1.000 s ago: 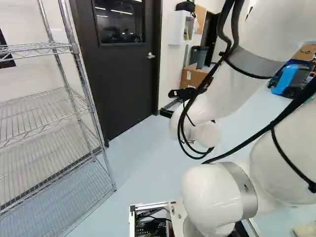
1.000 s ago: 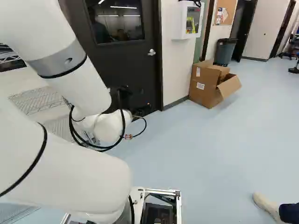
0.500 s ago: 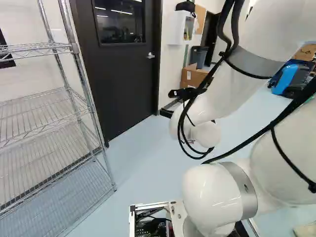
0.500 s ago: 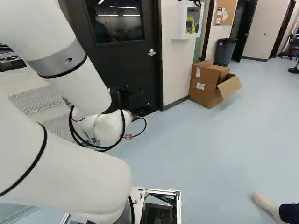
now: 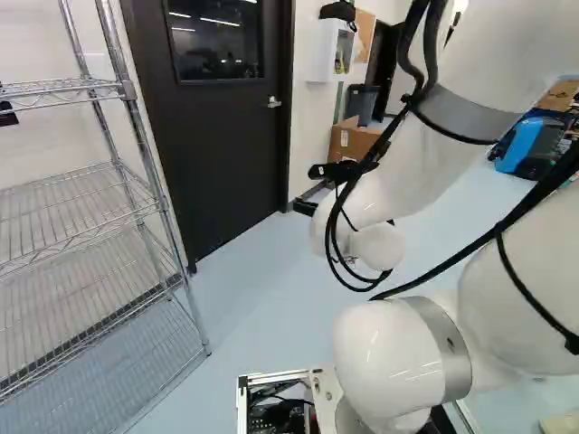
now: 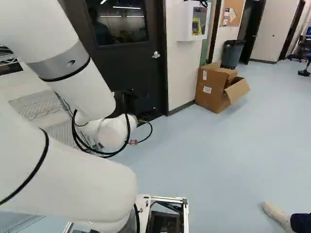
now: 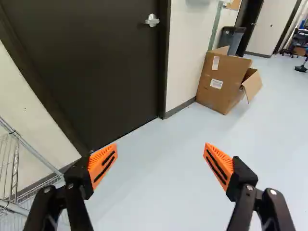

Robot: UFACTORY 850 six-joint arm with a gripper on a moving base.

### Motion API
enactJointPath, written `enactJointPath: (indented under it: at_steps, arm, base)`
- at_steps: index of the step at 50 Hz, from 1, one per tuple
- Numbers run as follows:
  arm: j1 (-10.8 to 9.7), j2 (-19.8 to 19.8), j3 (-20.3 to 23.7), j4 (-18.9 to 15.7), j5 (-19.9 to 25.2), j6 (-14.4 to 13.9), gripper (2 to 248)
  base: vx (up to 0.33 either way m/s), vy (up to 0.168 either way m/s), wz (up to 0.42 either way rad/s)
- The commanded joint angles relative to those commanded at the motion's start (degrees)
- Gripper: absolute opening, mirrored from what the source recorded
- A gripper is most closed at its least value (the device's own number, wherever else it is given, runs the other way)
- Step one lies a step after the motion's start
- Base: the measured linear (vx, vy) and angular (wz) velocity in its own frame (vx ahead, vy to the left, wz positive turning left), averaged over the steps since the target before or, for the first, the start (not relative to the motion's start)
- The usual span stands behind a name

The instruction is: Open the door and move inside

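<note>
In the right base view the black gripper (image 6: 137, 103) is partly visible against the lower part of the dark door (image 6: 118, 60), largely hidden by the arm's wrist. The wrist view shows the gripper (image 7: 160, 150) open, its orange-padded fingers wide apart with only floor between them. Ahead of it stands the door (image 7: 91, 62), shut in its dark frame, its silver lever handle (image 7: 152, 20) beyond the gripper and near the frame. The left base view shows the door's window (image 5: 217, 41) and the handle (image 5: 273, 102). Nothing touches the handle.
A wire shelf (image 5: 77, 203) stands left of the door, close to it. Right of the door are a wall-mounted white cabinet (image 6: 193, 22), an open cardboard box (image 6: 214, 90) and a grey bin (image 6: 232, 53). A person's shoe (image 6: 276, 213) is near the base's right side.
The base has moved a little: door, shelf and boxes have all shifted slightly left in both base views. The arm has kept its pose against its lowest joint.
</note>
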Motion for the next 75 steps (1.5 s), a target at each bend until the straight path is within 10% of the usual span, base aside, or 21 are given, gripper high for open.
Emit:
enactJointPath:
  at_steps: [75]
  arm:
    - [0.0, 0.0, 0.0, 0.0, 0.0, 0.0, 247]
  base:
    - [0.14, -0.043, -0.004]
